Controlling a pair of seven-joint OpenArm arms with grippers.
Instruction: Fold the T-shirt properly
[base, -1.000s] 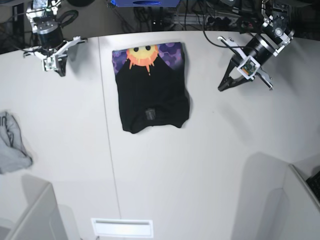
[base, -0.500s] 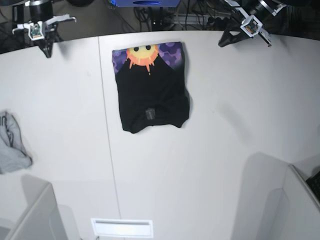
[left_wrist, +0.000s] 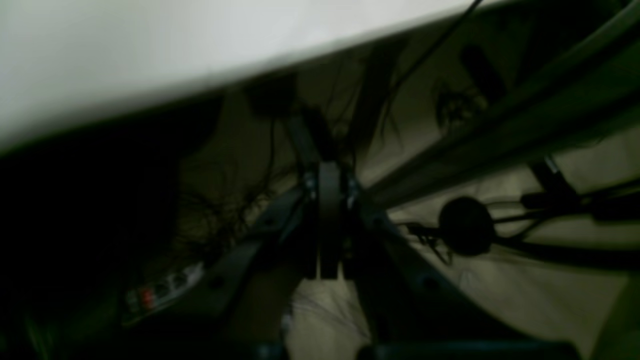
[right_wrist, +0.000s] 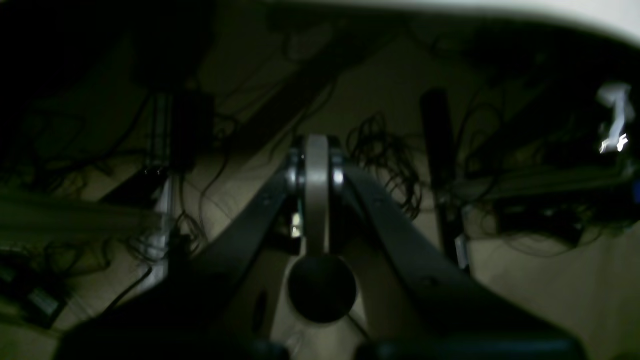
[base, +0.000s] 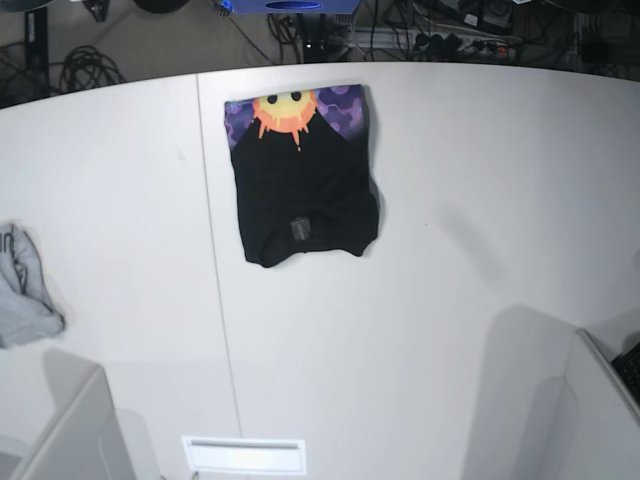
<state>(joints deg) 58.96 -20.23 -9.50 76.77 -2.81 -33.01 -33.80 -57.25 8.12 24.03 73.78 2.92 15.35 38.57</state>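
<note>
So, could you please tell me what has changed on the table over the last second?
Both arms pulled back past the table's far edge and are now out of the base view. The left gripper and right gripper are shut and empty, over cables behind the table. The folded T-shirt and the grey cloth stayed put.

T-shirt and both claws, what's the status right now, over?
Left gripper shut, off the table. Right gripper shut, also off it. T-shirt folded on the table, sun print showing. Grey cloth far aside.
</note>
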